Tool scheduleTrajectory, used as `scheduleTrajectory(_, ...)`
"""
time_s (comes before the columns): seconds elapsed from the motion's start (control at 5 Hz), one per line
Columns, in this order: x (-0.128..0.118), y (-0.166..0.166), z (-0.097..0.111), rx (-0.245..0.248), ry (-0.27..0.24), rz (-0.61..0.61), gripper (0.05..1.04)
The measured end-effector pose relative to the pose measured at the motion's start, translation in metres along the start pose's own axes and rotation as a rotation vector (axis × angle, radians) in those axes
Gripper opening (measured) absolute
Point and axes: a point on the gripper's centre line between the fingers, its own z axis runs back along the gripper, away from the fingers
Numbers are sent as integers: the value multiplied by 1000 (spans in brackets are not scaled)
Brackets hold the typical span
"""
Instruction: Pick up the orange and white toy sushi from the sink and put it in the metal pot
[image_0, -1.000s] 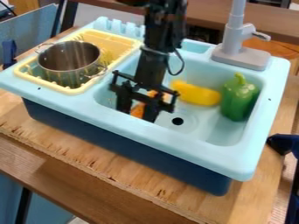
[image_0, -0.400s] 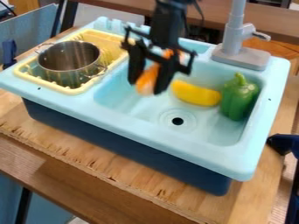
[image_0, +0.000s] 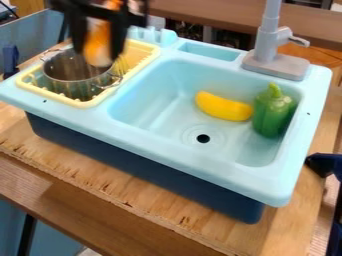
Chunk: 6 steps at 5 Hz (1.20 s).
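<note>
Jaws drawn in around one orange-and-white piece, the black gripper hangs at the upper left of the frame, and we see the piece held between its two fingers. Its long axis runs nearly upright, the white end pointing down and the orange part above. That lower end overlaps the opening of the one metal pot in our view; we cannot tell how high over it the piece hangs.

We count two handles on the pot, which sits in the one yellow dish rack at the left of the frame. Right of the rack, the one sink basin holds two things: one curved yellow piece, lying lengthwise from left to lower right, and one green pepper, stem up, just beside its right end. Below the yellow piece we see one round drain hole. One gray faucet stands at the upper right, and one wooden board lies under the sink.
</note>
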Motion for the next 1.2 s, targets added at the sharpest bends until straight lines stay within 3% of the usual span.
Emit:
scheduleTrajectory(0.2,7,36,4,-108,-100,261,564)
scheduleTrajectory(0.4,18,53,2,-236,-138,416,564)
scheduleTrajectory(0.6,19,57,-1,-263,-119,409,564)
scheduleTrajectory(0.8,27,68,-23,-257,-56,397,564)
scheduleTrajectory(1.2,49,68,-32,-272,-40,360,564)
